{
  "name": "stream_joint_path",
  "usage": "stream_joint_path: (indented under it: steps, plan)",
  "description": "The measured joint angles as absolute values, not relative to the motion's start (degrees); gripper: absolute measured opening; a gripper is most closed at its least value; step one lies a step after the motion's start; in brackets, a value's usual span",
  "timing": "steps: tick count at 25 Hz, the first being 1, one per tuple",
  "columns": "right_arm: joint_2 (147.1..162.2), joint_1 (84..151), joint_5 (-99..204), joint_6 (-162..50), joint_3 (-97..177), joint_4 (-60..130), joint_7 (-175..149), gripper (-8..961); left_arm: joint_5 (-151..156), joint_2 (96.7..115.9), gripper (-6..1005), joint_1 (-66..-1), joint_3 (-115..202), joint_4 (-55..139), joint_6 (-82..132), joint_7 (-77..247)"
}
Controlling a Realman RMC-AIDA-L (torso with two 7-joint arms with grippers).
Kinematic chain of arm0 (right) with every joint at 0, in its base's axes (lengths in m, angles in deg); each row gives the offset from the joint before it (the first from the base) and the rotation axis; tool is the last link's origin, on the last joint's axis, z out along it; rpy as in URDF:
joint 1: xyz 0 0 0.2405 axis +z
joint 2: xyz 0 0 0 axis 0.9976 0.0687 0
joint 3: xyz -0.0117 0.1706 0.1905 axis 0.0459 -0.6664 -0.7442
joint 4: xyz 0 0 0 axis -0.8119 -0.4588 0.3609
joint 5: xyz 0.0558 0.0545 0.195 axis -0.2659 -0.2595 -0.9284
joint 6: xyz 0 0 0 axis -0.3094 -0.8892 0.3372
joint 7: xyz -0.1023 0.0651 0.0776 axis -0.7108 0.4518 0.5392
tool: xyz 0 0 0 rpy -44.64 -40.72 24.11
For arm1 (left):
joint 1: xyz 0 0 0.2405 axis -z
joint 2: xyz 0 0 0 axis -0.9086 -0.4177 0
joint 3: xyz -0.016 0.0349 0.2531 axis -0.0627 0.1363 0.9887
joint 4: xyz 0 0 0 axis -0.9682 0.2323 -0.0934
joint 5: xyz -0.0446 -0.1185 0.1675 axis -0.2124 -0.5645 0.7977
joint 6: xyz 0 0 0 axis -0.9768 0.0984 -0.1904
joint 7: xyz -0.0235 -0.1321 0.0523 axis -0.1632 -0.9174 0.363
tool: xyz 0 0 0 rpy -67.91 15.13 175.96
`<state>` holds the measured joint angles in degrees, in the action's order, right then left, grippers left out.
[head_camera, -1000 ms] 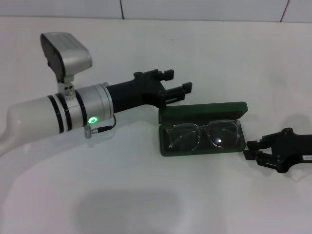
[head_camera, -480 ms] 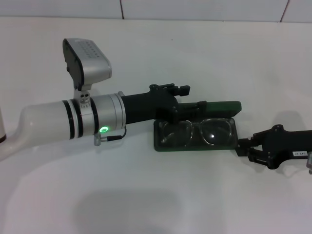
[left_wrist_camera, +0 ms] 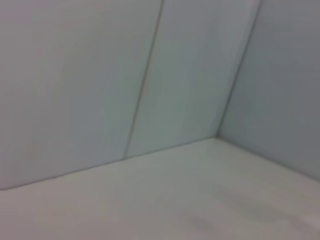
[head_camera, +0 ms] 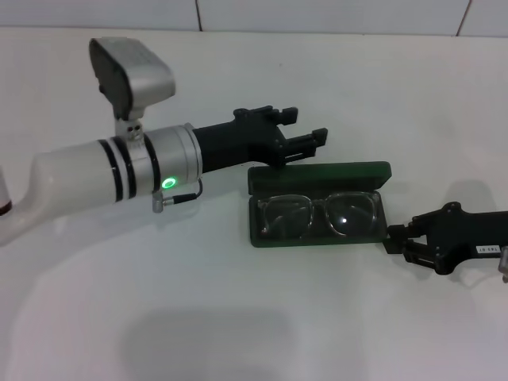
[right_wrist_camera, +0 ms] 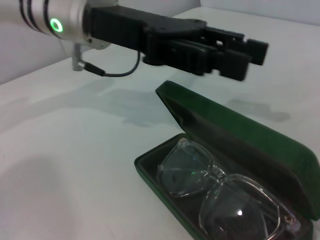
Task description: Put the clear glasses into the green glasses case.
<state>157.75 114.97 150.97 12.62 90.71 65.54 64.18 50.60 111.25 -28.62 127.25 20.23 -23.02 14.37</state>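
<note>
The green glasses case (head_camera: pixel 259 235) lies open on the white table, its lid (head_camera: pixel 317 175) raised along the far side. The clear glasses (head_camera: pixel 317 216) lie inside it, lenses up. In the right wrist view the case (right_wrist_camera: pixel 159 171) and the glasses (right_wrist_camera: pixel 220 197) fill the foreground, with the lid (right_wrist_camera: pixel 240 135) behind them. My left gripper (head_camera: pixel 302 127) hovers open just behind and above the lid's left end, holding nothing; it also shows as the left gripper (right_wrist_camera: pixel 245 52) in the right wrist view. My right gripper (head_camera: pixel 395 241) sits low at the case's right end, nearly closed on it.
The white table (head_camera: pixel 238 317) runs to a tiled wall at the back. The left arm's white forearm (head_camera: pixel 95 178) and its camera housing (head_camera: pixel 131 71) stretch across the left half. The left wrist view shows only bare wall and table.
The left gripper dipped onto the lid, then rose back and away. The case slid a little to the left, lid still up. The right gripper stayed closed on the case's right end.
</note>
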Motion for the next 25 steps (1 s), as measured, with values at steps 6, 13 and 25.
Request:
stream_joint_path:
  steps: [6, 13, 25]
  plan:
    - [157.79, 115.2, 151.0, 12.6, 90.7, 65.5, 64.2, 228, 57.3, 111.33, 670, -26.4, 127.5, 20.4, -19.4, 11.4]
    - [157.83, 115.5, 150.4, 12.5, 90.7, 65.3, 63.9, 229, 60.4, 111.42, 671, -26.3, 129.4, 19.6, -21.2, 9.5]
    - [157.84, 116.6, 149.3, 12.4, 90.7, 63.6, 62.9, 268, 60.8, 111.60, 671, -27.7, 131.2, 19.9, -21.3, 11.4]
